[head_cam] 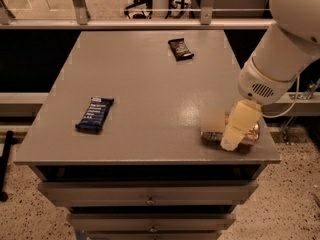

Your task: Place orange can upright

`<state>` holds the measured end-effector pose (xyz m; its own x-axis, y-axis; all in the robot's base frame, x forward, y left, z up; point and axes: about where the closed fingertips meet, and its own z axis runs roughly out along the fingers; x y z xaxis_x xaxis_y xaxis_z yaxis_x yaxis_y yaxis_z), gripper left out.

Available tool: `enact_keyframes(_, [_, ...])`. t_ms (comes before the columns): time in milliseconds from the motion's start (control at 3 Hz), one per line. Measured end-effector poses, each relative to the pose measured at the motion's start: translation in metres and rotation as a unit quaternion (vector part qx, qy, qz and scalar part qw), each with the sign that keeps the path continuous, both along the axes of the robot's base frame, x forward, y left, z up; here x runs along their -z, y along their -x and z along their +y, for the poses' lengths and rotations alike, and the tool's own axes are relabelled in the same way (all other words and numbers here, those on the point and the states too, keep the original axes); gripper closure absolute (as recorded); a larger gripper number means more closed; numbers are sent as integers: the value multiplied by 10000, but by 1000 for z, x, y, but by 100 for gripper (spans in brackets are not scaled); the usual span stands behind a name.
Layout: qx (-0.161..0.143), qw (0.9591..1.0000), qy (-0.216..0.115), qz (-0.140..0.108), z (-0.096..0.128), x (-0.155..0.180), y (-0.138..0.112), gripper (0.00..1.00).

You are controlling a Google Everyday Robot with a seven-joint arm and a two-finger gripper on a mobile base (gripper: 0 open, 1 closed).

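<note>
Drawers (150, 194) sit under the near edge of the grey table (150, 74). At the near right corner the orange can (251, 132) lies on its side, long axis across the table. The gripper (221, 136) is down on the can, covering its middle; whether it grips or merely touches it cannot be told. The white arm (280, 59) rises to the right. Near the left edge lies a blue wrapper (95, 114). A dark wrapper (180, 49) lies near the far edge.

So the big white rounded arm (285, 39) comes in from the upper right corner and angles down-left, ending in the cream two-finger gripper (236, 128), tilted downward at lower right.
</note>
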<state>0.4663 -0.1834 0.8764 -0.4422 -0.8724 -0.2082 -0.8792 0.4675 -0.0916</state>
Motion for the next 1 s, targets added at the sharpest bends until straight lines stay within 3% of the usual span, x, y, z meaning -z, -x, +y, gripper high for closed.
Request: enact_keyframes(1000, [-307,9982,-410,-307,36,28,12,0])
